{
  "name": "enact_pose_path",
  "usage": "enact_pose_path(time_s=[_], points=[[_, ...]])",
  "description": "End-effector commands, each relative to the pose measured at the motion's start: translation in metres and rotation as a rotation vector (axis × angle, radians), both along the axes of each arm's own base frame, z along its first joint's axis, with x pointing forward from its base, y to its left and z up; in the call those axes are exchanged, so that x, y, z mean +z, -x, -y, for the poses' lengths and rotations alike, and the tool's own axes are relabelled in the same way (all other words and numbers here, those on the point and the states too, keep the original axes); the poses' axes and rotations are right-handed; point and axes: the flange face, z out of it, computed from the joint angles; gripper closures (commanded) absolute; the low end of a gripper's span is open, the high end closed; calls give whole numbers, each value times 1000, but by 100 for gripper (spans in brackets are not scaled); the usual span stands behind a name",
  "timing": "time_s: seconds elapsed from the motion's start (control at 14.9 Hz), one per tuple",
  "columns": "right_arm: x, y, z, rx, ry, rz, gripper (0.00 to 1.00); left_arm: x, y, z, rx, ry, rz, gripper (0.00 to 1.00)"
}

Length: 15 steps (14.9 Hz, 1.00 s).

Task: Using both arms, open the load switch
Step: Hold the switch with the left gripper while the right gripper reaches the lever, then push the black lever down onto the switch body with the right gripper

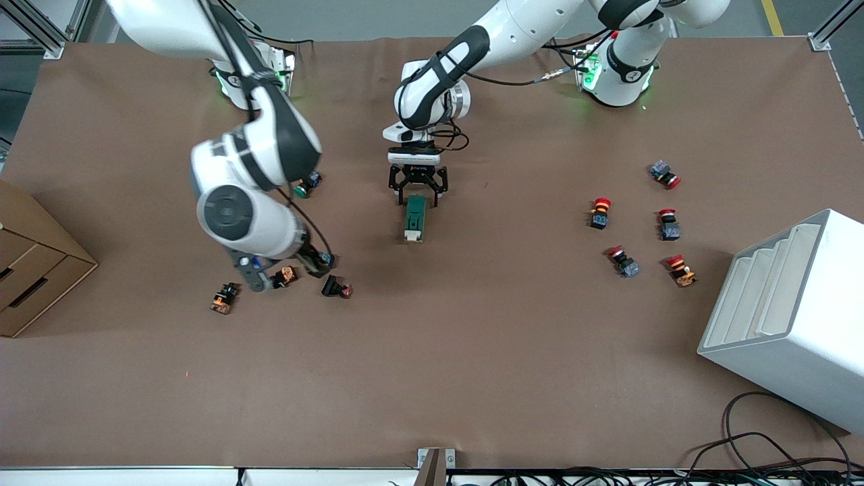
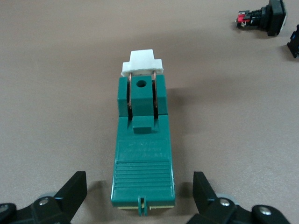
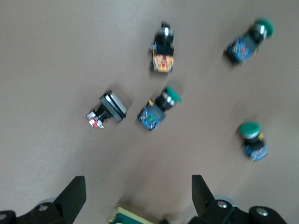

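Observation:
The load switch (image 1: 414, 217) lies flat mid-table, a dark green block with its white sliding piece (image 2: 142, 63) at the end nearer the front camera. My left gripper (image 1: 418, 194) is low over its other end, open. Both fingers (image 2: 74, 186) stand clear of the green sides, one on each side, with brown table showing in the gaps. My right gripper (image 1: 314, 262) hangs open over a cluster of push-buttons toward the right arm's end, mostly hidden under its own wrist in the front view. In the right wrist view only a corner of the load switch (image 3: 133, 218) shows, between the open fingers (image 3: 74, 191).
Several green, orange and black push-buttons (image 3: 159, 109) lie under and around the right gripper. Several red-capped push-buttons (image 1: 599, 212) lie toward the left arm's end, next to a white slotted rack (image 1: 790, 317). A cardboard box (image 1: 34, 270) sits at the right arm's end.

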Motion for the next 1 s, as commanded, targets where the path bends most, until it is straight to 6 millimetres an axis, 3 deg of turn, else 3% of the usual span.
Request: enact_pose_path(time_s=[0.0, 0.27, 0.6, 0.94], points=[[-34, 5, -30, -146, 51, -30, 0, -8, 7, 0, -7, -13, 22, 0], [-70, 21, -90, -309, 80, -65, 0, -8, 12, 3, -15, -12, 23, 0], [-105, 40, -139, -456, 70, -68, 0, -7, 8, 2, -27, -10, 38, 0], [-125, 49, -151, -519, 84, -81, 0, -5, 5, 4, -25, -7, 42, 0]])
